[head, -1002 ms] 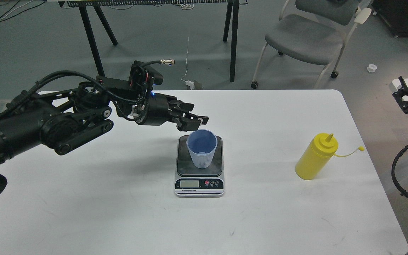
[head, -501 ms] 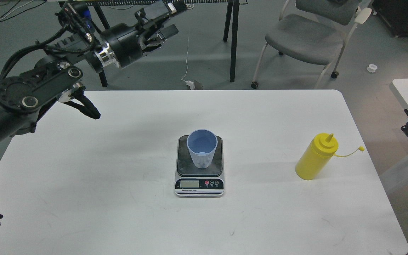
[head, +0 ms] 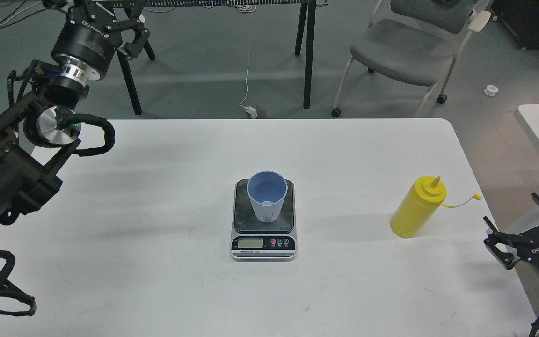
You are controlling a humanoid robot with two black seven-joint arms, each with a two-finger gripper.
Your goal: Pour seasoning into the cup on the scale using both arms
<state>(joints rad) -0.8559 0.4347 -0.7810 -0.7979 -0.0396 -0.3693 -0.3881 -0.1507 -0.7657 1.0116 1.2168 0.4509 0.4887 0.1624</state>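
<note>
The left gripper (head: 119, 24) was raised at the far left, beyond the white table (head: 157, 281), its fingers spread and holding nothing. At the table's middle, the light blue ribbed cup (head: 266, 195) stood upright on the kitchen scale (head: 263, 220). Well to its right stood the yellow squeeze bottle (head: 417, 207), cap dangling. The right gripper (head: 520, 224) hung by the table's right edge, fingers apart, empty.
</note>
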